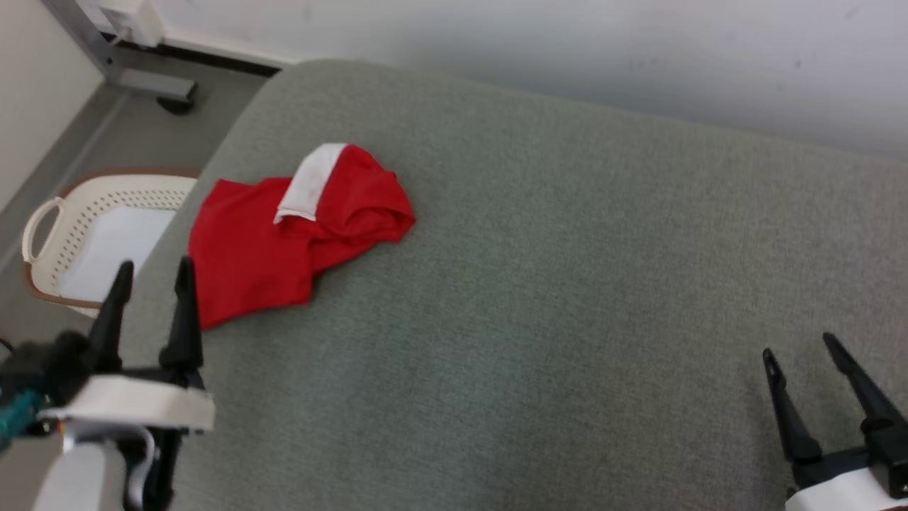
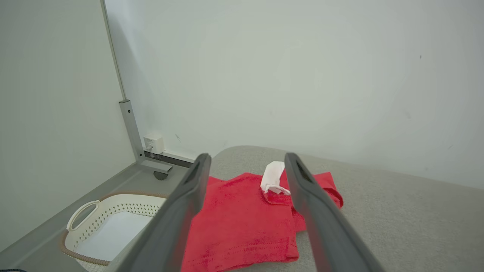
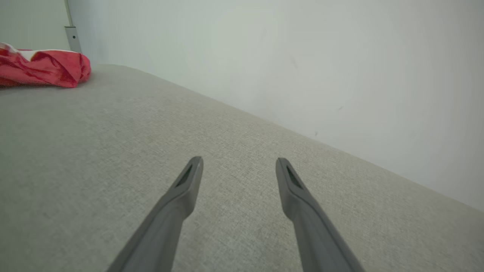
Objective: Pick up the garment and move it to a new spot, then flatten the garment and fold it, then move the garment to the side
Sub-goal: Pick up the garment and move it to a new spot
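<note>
A red garment [image 1: 284, 241] with a white panel lies crumpled on the grey cushioned surface [image 1: 539, 284], near its far left corner. My left gripper [image 1: 154, 270] hovers open at the surface's left edge, just short of the garment's near hem, nothing between its fingers. In the left wrist view the garment [image 2: 242, 223] lies ahead, framed by the left gripper [image 2: 247, 158]. At the lower right my right gripper [image 1: 798, 344] stands open over bare fabric, far from the garment. In the right wrist view, the right gripper [image 3: 239, 161] is empty and the garment [image 3: 41, 68] sits at the far upper left.
A cream perforated laundry basket [image 1: 78, 241] stands on the floor left of the surface, also in the left wrist view [image 2: 98, 226]. A grey metal post with a caster foot [image 1: 142, 78] stands by the white wall. Bare grey fabric stretches to the right of the garment.
</note>
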